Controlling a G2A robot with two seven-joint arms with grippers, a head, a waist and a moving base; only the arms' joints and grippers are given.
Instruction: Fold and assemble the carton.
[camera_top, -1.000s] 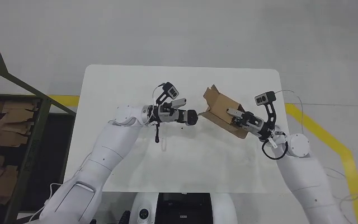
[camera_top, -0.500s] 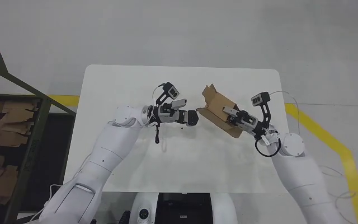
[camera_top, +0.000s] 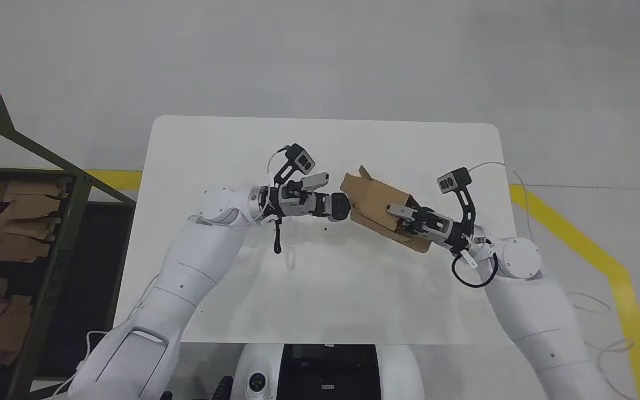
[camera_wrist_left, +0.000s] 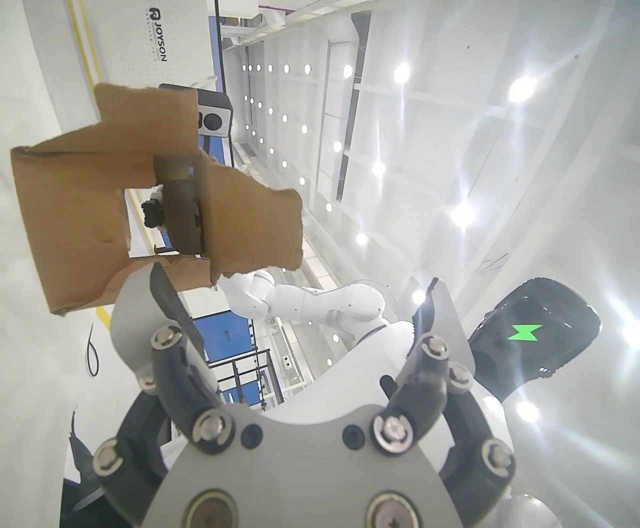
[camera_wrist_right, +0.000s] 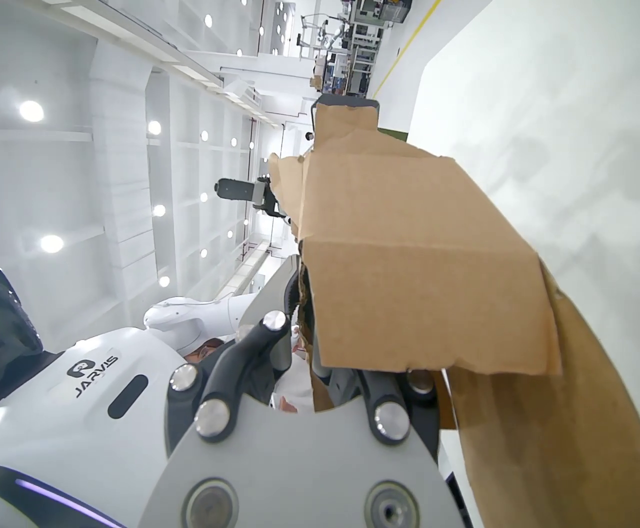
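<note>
A brown cardboard carton (camera_top: 372, 197) with its flaps open is held above the middle of the white table (camera_top: 200, 150). My right gripper (camera_top: 403, 213) is shut on the carton's right-hand wall. In the right wrist view one finger (camera_wrist_right: 282, 295) presses against that wall of the carton (camera_wrist_right: 410, 250), and the other finger is hidden behind the cardboard. My left gripper (camera_top: 341, 207) stands open right at the carton's left end. In the left wrist view the carton (camera_wrist_left: 90, 210) hangs just past one fingertip (camera_wrist_left: 162, 290), with nothing between the fingers of the gripper (camera_wrist_left: 300, 300).
A black cable (camera_top: 281, 238) hangs from the left arm over the table. A dark rack with flat cardboard (camera_top: 30, 225) stands off the table's left side. A yellow floor line (camera_top: 570, 235) runs on the right.
My right arm has carried the carton leftward and turned it flatter, so its left end now meets the left gripper. The left arm has barely shifted.
</note>
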